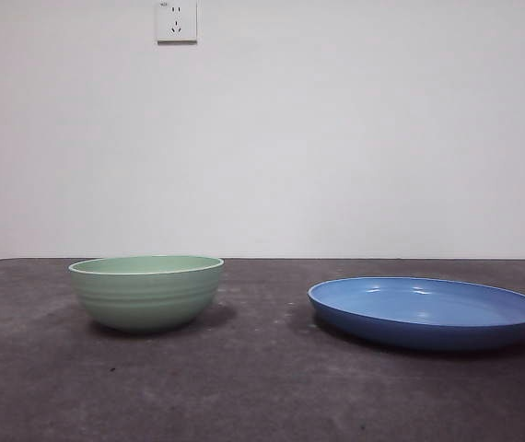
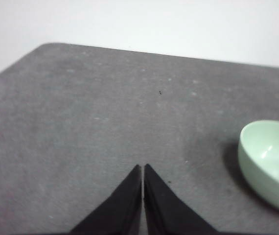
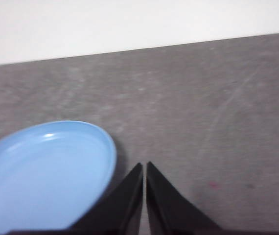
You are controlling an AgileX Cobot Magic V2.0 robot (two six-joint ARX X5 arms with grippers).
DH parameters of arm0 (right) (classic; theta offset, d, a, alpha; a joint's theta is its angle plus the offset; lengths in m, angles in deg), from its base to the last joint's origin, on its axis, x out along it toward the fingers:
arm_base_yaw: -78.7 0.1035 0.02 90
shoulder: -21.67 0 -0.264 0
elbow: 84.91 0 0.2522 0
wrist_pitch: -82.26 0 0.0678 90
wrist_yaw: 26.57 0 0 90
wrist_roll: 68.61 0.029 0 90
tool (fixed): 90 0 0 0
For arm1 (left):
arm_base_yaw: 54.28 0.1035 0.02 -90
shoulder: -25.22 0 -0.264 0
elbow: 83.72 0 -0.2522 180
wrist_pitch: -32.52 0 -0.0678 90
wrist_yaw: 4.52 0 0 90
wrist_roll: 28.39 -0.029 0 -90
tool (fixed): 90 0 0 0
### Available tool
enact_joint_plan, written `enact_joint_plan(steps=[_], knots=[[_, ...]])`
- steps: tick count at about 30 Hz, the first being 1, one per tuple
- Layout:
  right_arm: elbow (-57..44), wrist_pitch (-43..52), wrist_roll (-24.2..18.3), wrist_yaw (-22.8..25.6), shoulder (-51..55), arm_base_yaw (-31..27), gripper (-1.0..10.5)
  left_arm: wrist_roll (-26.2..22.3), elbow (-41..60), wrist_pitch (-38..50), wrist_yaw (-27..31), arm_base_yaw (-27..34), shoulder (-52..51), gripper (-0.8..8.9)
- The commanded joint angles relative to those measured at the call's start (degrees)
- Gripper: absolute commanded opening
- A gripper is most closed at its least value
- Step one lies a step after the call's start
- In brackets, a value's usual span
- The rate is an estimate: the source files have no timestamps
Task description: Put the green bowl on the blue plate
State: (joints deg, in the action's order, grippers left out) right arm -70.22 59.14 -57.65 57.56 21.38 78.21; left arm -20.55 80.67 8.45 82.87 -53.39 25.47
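The green bowl (image 1: 145, 292) and blue plate (image 1: 427, 311) are sitting well apart on the grey table (image 1: 262, 387), bare surface between them. The left gripper (image 2: 143, 167) and right gripper (image 3: 144, 165) are hovering with jaws together, holding nothing.

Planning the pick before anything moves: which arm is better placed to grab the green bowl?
Left, probably. The green bowl shows in the left wrist view near the left gripper; the right gripper sees only the blue plate. Both are shut and hold nothing.
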Motion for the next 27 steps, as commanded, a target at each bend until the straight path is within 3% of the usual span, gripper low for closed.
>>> enact_joint_plan(steps=[1,6,14,22,27], knots=[[-0.20,0.35,4.20,-2.36,0.09,-0.13,0.1,10.49,1.16,-0.42,0.07,0.07,-0.07,0.07],[-0.15,0.33,5.68,-3.41,0.09,-0.13,0.1,16.85,1.14,-0.42,0.04,0.07,-0.07,0.07],[2.75,0.52,9.77,-5.05,0.09,-0.13,0.1,21.75,-2.27,-0.79,-2.82,0.07,-0.07,0.09],[12.33,-0.61,9.81,-4.94,-0.15,-0.13,0.1,22.36,-12.48,-8.17,-3.39,0.07,1.86,0.09],[20.83,-6.75,9.38,-4.79,-3.19,-0.13,0.1,18.64,-20.98,-13.55,-5.64,0.07,6.27,0.09]])
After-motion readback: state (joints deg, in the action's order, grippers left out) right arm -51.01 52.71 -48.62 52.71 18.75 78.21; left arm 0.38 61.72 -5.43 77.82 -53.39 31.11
